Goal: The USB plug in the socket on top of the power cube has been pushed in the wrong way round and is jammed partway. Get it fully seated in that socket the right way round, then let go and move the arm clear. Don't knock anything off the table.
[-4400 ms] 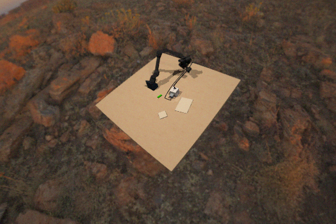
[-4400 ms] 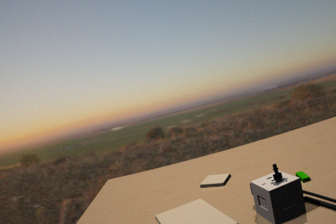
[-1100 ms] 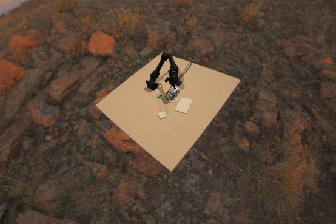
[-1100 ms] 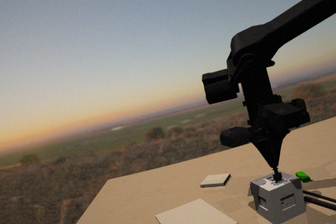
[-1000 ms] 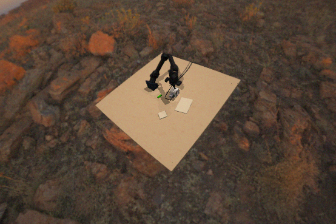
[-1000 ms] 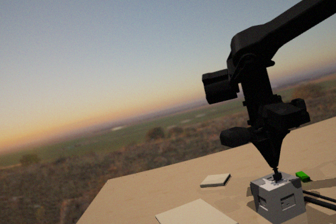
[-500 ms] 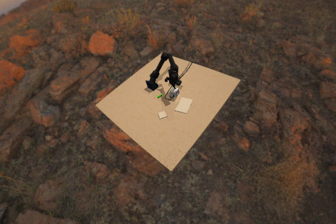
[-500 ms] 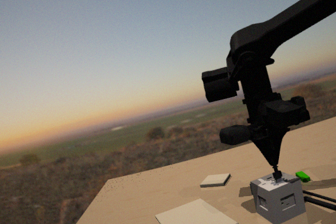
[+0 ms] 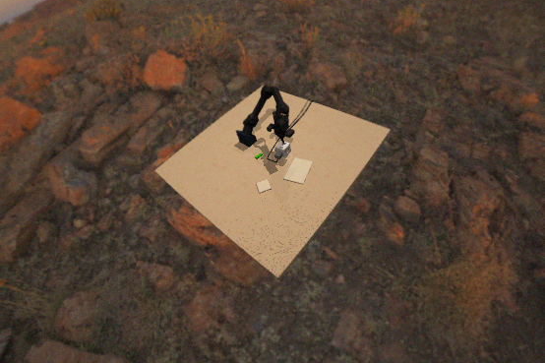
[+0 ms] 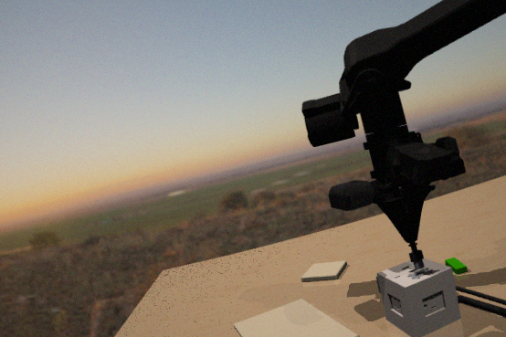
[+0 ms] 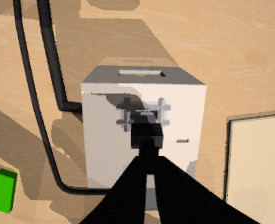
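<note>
Black hand (image 11: 148,141) pinched nearly closed on the USB plug (image 11: 146,127) — plug standing atop the grey power cube (image 11: 144,125), centre frame.
</note>
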Available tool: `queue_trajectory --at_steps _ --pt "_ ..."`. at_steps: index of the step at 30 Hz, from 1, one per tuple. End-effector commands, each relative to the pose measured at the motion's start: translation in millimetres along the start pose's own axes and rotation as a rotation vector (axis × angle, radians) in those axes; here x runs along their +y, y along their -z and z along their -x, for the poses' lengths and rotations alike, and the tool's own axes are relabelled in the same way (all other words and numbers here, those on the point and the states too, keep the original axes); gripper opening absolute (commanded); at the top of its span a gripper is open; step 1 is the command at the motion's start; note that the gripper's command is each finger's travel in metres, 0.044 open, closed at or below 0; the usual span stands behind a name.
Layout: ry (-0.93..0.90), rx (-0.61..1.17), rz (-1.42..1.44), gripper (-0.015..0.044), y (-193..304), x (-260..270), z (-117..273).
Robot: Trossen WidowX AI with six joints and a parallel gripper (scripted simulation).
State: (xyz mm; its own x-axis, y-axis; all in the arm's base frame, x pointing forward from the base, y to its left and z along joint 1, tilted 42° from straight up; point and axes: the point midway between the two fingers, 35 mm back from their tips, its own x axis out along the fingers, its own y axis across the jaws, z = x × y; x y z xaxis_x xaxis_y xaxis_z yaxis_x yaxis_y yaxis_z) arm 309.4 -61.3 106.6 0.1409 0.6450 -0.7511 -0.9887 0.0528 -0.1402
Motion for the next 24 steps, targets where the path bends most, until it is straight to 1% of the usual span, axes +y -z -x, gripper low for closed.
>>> queue_trajectory --at_steps 1,24 --pt "-0.002 0.003 0.004 0.0 0.4 -0.2 3.0" --pt "-0.001 0.002 -0.025 0.0 0.3 -0.1 14.2"
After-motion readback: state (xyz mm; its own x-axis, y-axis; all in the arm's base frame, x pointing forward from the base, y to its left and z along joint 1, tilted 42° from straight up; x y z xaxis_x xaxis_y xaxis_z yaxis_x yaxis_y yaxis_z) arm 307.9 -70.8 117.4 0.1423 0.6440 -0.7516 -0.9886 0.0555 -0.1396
